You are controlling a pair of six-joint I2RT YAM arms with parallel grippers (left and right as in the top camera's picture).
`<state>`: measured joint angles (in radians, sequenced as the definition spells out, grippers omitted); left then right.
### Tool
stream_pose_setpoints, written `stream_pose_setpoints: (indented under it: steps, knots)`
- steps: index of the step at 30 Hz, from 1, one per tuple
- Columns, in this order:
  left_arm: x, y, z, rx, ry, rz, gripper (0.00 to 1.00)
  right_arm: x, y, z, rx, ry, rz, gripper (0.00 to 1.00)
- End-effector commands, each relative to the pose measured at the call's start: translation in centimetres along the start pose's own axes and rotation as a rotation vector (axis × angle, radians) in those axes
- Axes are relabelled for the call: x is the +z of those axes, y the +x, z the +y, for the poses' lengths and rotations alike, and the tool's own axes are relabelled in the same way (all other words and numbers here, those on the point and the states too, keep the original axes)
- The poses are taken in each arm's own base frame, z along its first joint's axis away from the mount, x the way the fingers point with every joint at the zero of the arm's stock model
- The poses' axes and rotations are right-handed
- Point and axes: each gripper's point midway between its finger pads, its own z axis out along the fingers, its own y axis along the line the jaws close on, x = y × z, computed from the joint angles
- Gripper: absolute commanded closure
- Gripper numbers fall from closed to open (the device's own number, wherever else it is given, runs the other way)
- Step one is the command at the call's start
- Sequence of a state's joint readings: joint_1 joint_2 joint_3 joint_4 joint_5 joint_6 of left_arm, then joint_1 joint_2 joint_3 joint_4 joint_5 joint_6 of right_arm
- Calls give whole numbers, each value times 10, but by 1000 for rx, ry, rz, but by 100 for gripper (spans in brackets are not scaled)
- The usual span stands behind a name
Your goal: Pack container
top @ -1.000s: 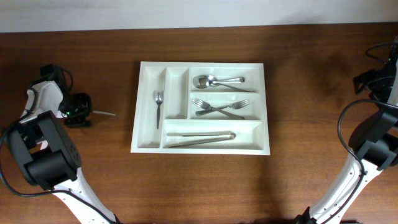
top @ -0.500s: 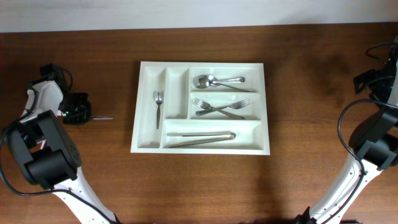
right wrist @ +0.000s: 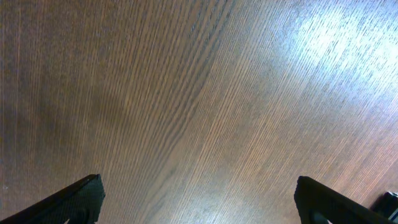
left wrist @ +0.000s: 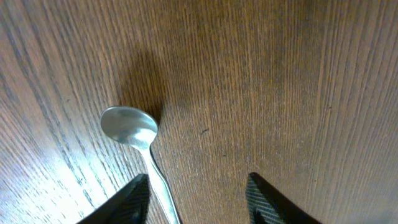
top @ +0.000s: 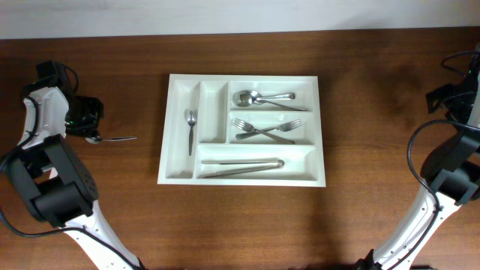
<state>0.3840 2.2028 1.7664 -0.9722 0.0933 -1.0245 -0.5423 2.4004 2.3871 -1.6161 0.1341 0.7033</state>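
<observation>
The container, a large white tray, lies mid-table. It holds a small utensil in a narrow upright compartment, spoons, crossed forks and long pieces in the horizontal ones. A loose spoon lies on the wood to the tray's left. In the left wrist view its bowl faces up. Its handle runs down close beside the left finger of my left gripper, which is open above it. My right gripper stands wide open over bare wood.
The left arm's base sits at the front left and the right arm at the far right edge. Cables hang at the back right corner. A pale wall strip borders the table's far edge.
My left gripper shut briefly on the loose spoon, then began to open just above it. The spoon now lies on the table. The right arm has not moved.
</observation>
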Motion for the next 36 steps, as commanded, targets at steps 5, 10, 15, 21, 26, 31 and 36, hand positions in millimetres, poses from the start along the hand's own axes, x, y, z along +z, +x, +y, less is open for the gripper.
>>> stream_pose_setpoints:
  steps: [5,10,15,21,26,31,36]
  knots:
    - [-6,-14,-12,184,35,-33,28,-20,-2,-2,2,-25,-44,1]
    - [-55,-16,-22,506,35,-44,28,-20,-2,-2,2,-25,-44,1]
    - [-86,-15,1,709,-9,-5,21,-20,-2,-2,2,-25,-44,1]
    - [-89,-18,26,747,11,90,1,-20,-2,-2,2,-25,-44,1]
    - [-88,-14,25,871,193,173,1,-20,-2,-2,2,-25,-44,1]
    - [-71,-4,30,939,269,231,1,-20,-2,-2,2,-25,-44,1]
    - [-54,-3,32,930,278,230,1,-20,-2,-2,2,-25,-44,1]
